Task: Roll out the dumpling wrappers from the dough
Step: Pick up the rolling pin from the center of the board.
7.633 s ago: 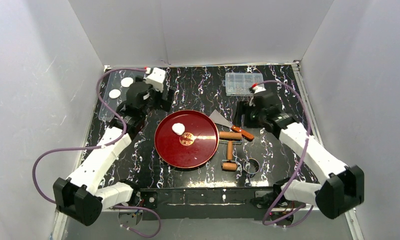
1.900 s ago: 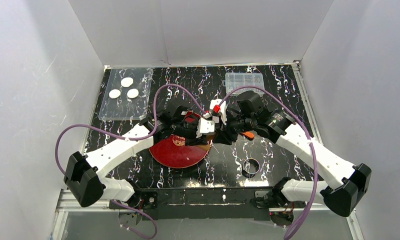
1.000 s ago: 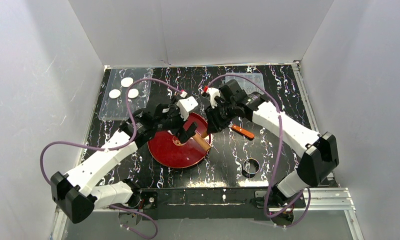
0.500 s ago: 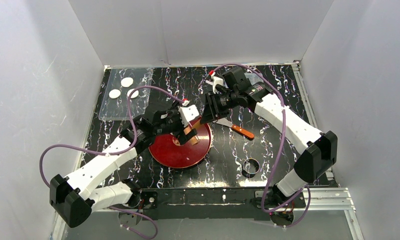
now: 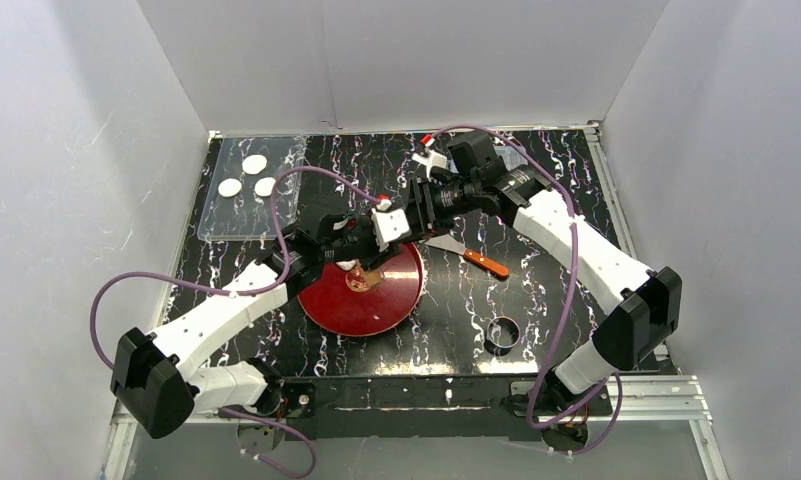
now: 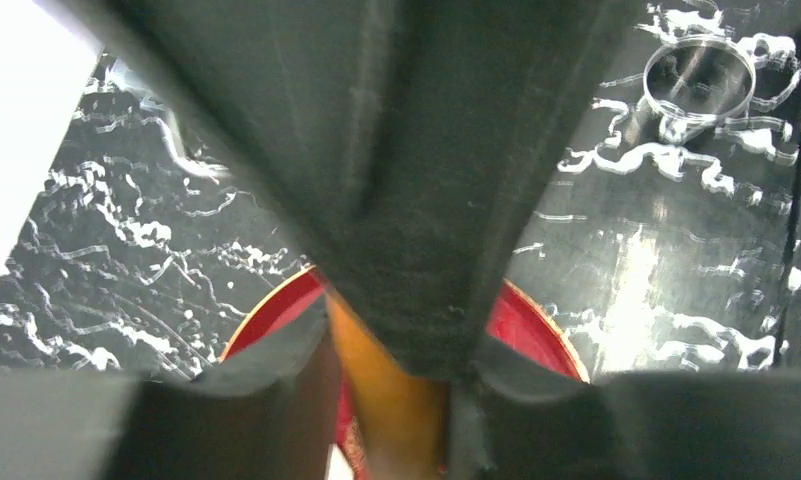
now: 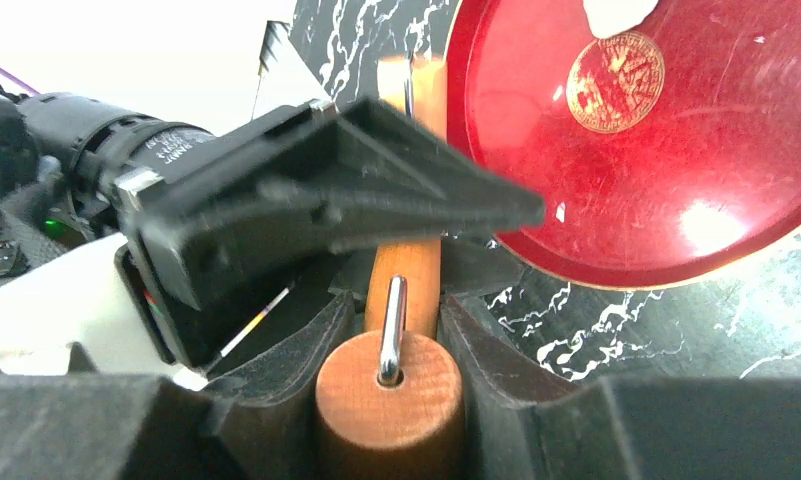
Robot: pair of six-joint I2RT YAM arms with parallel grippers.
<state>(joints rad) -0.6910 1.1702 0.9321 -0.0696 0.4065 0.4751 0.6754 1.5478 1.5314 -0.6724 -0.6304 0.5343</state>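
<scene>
A white lump of dough point(image 5: 347, 265) point(image 7: 616, 12) lies on the red plate point(image 5: 336, 312) point(image 7: 676, 180). Three dumpling wrappers point(image 5: 254, 163) rest in a clear tray at the back left. My right gripper point(image 5: 417, 224) point(image 7: 401, 300) is shut on the round end of a wooden roller point(image 7: 388, 400), held above the plate's back right rim. The roller's handle point(image 7: 406, 270) point(image 6: 391, 400) reaches forward into my left gripper point(image 5: 376, 262) point(image 6: 386, 370), which is shut on it. One of the left fingers point(image 7: 356, 180) hides most of the handle.
A metal ring cutter point(image 5: 503, 332) point(image 6: 698, 80) sits near the front right. A scraper with an orange handle point(image 5: 486, 264) lies right of the plate. The clear tray point(image 5: 238, 222) lies at the back left, and a clear box point(image 5: 514, 153) behind the right arm.
The right gripper has kept the roller in about the same place. My left gripper moved right over the plate and went from open to shut on the handle.
</scene>
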